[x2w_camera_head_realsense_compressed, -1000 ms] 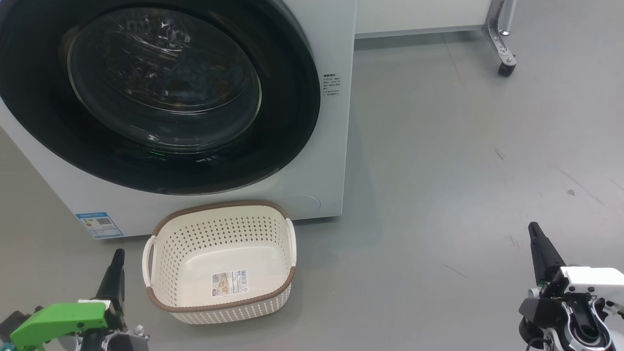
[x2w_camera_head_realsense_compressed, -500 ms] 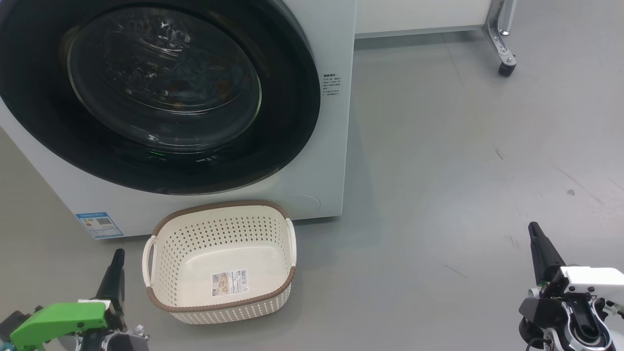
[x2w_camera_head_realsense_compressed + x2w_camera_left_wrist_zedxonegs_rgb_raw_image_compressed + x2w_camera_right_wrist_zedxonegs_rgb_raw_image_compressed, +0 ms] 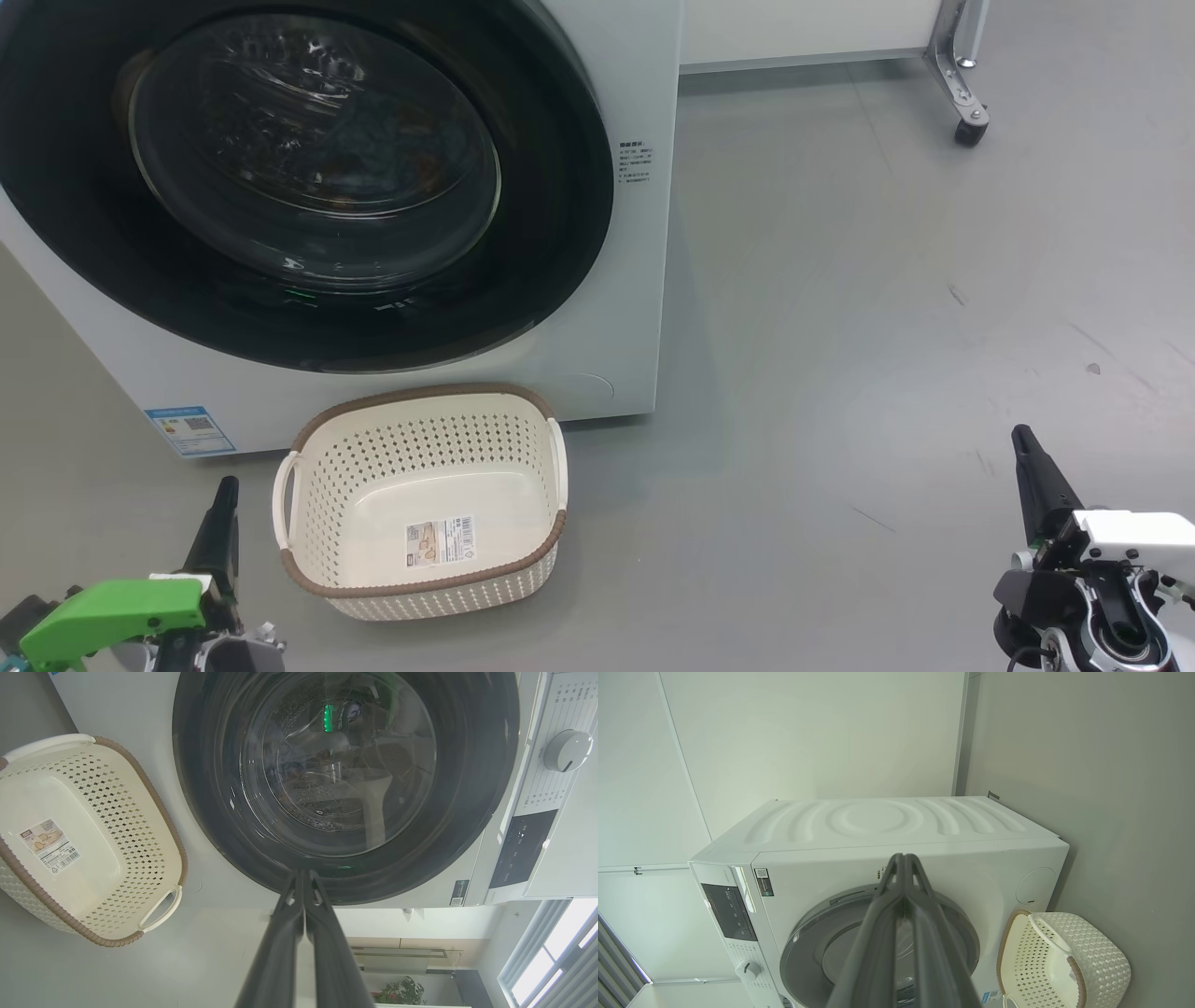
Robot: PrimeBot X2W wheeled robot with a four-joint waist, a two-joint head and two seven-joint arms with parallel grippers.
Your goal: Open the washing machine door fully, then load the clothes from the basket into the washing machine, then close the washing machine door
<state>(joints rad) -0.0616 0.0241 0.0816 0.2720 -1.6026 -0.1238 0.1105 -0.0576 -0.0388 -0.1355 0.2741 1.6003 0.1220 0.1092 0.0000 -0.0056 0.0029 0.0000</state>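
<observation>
Nothing moved in the last second. Left gripper (image 3: 225,495) and right gripper (image 3: 1032,462) are pressed together, empty, parked low. Basket (image 3: 439,597) sits just right of left gripper, empty. Washing machine door (image 3: 560,187) ahead is closed, so clothes are probably inside and the job looks done.

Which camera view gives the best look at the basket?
The head view: the whole basket shows from above, empty, with the label sticker on its bottom. The left wrist view crops one end; the right wrist view shows it from the side, cropped below.
</observation>
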